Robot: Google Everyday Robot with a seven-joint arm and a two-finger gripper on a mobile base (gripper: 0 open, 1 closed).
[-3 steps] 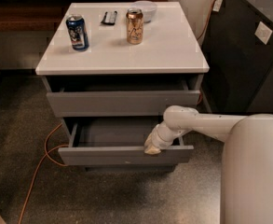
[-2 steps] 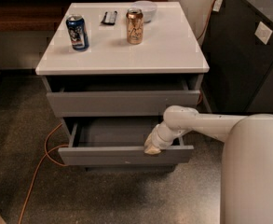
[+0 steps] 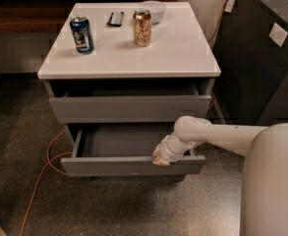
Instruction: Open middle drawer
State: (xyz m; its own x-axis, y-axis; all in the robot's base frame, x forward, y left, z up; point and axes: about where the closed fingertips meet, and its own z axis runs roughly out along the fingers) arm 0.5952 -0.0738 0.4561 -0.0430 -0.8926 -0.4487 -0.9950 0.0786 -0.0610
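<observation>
Touching front rim of pulled-out middle drawer (image 3: 109, 166), gripper (image 3: 160, 159); whether grasping, cannot tell

Two cans (image 3: 81, 33) (image 3: 142, 27), one bowl (image 3: 153, 8), two drawers (image 3: 129, 108), gripper (image 3: 161, 157) at middle drawer (image 3: 114, 165)

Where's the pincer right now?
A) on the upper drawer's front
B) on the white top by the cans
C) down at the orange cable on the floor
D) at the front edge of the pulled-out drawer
D: the pincer is at the top front edge of the middle drawer, right of centre. That drawer is pulled out, with its grey tray interior showing.
</observation>
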